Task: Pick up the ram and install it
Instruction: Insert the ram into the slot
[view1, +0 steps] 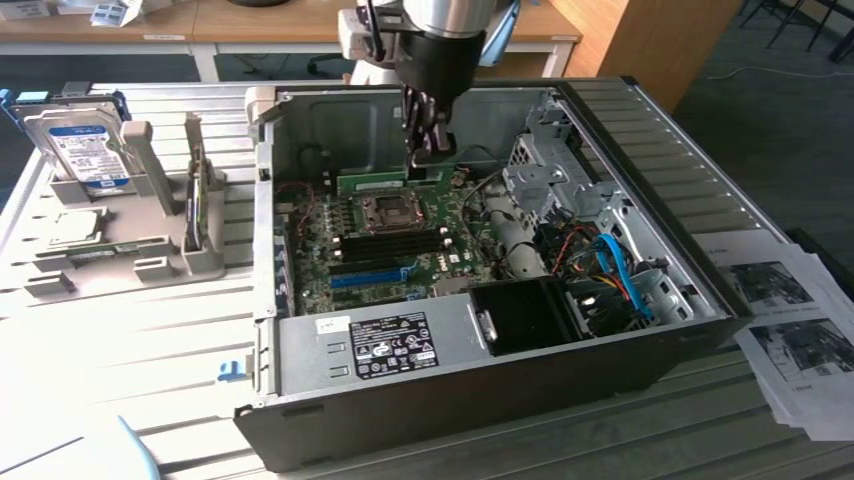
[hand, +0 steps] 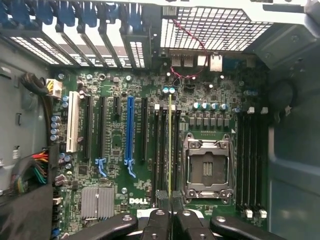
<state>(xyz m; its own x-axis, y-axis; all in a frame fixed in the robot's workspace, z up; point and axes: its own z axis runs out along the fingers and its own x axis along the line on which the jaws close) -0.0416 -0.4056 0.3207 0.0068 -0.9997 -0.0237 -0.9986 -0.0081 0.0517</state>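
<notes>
**Squarely over the slots: ram gripped inside the open case**

Lying on its side on the table, the computer case (view1: 534, 400) is open, with the motherboard (hand: 115, 135) facing up. The arm reaches down into it beside the CPU socket (hand: 207, 167). Next to that socket run the black memory slots (hand: 161, 150), and the gripper (hand: 170, 202) hangs over this bank, its fingers clamped on the ram (hand: 170, 140). The wrist view shows the stick edge-on as one thin line running along the slots. In the exterior view the ram (view1: 374, 184) appears as a green strip at the fingertips, above the board and apparently not yet seated.

Doing this step well probably comes down to alignment. The stick's edge should lie parallel to one chosen slot and centred over it, not over the ridge between two. It should stay level end to end, and any press should go straight down so neither end tips in first.
</notes>
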